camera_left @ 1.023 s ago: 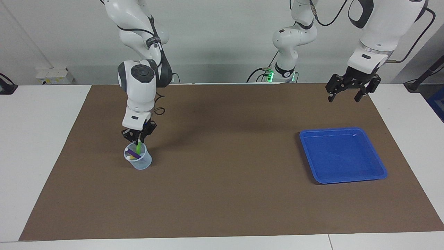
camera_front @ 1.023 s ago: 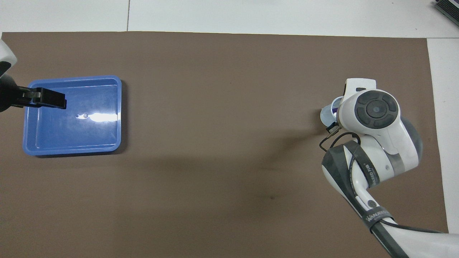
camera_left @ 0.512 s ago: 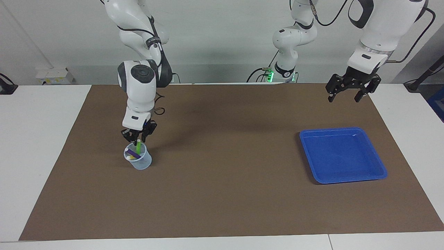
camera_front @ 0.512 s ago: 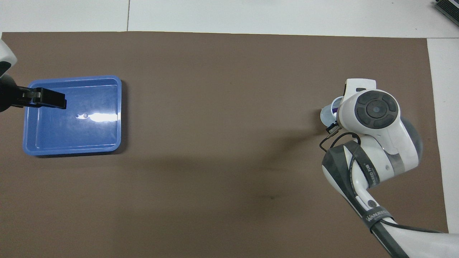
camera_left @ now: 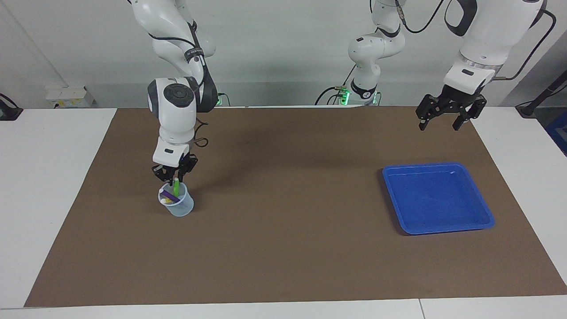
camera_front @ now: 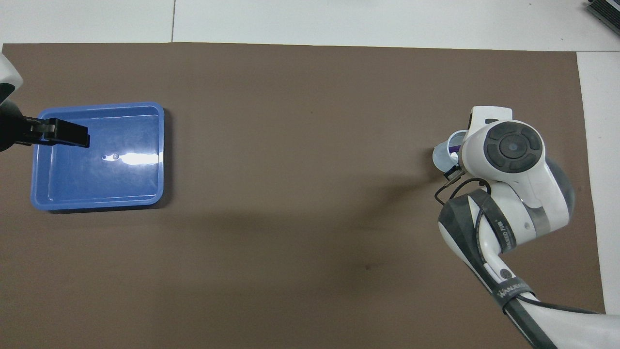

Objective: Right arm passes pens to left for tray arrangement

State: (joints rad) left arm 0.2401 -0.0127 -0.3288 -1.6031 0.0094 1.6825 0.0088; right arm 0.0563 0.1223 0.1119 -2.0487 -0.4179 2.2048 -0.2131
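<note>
A translucent cup (camera_left: 178, 206) stands on the brown mat toward the right arm's end, holding the pens. The green pen (camera_left: 176, 188) stands upright in it, the purple pen (camera_left: 169, 195) leans across it, and a bit of the yellow pen (camera_left: 167, 201) shows low inside. My right gripper (camera_left: 173, 179) hangs over the cup, partly open around the green pen's pale top. In the overhead view the right wrist covers that gripper and part of the cup (camera_front: 441, 156). The blue tray (camera_left: 436, 199) lies empty toward the left arm's end. My left gripper (camera_left: 446, 123) waits open in the air, over the mat's edge by the robots.
The brown mat (camera_left: 283, 248) covers most of the white table (camera_left: 48, 186). The left arm's base (camera_left: 364, 91) with a green light stands at the robots' edge. A white socket box (camera_left: 68, 96) sits at the wall by the right arm's end.
The right gripper has shifted slightly toward its own end of the table. The green pen's top has hardly moved. The left arm has not moved.
</note>
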